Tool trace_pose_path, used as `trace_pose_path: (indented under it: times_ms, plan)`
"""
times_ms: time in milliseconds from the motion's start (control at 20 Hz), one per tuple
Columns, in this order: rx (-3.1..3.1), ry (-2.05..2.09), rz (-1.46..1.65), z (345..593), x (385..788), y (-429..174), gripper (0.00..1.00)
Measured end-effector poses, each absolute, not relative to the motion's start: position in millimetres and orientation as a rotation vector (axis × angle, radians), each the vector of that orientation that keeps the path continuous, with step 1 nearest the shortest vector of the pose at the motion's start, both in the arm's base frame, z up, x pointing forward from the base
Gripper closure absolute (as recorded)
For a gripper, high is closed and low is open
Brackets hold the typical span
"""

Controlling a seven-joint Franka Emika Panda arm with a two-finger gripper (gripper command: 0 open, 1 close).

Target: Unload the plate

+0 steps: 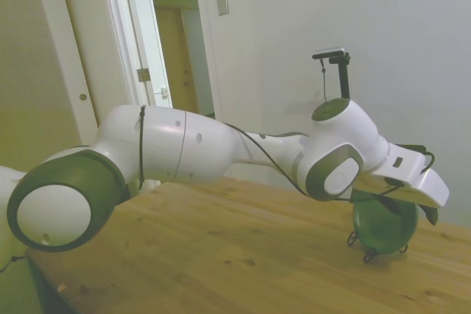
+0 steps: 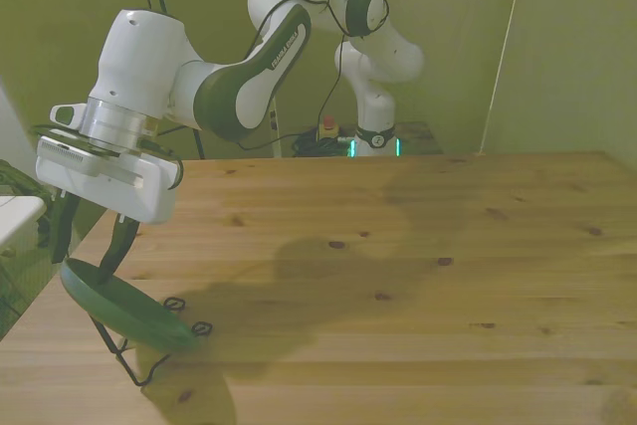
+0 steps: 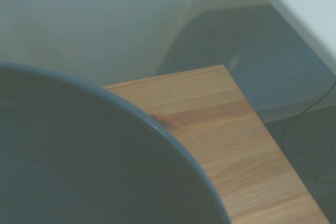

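Your gripper (image 2: 92,246) pinches the plate's (image 2: 124,306) upper rim as it leans in the wire stand (image 2: 149,360) at seven o'clock in the front view — lift crookedly and the stand could snag or tip.

The plate (image 2: 124,308) leans in the wire stand (image 2: 149,350) near the table's (image 2: 398,276) corner at the front view's left.

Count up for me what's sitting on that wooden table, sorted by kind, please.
Dark green plate: 1
Black wire stand holding it tilted on edge: 1
Total: 2, both near the table's corner at the front view's left, beneath the robot's tool.
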State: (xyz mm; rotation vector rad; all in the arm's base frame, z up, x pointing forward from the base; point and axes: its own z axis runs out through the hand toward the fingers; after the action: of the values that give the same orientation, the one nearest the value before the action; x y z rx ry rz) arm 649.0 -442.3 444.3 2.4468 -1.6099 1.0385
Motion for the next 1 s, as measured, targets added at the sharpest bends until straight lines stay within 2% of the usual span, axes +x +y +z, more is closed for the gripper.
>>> trace_pose_path:
  times_ms: [1000]
  plan:
    - [2.477, -1.582, 1.043, 435.0, 651.0, -442.8, 1.0]
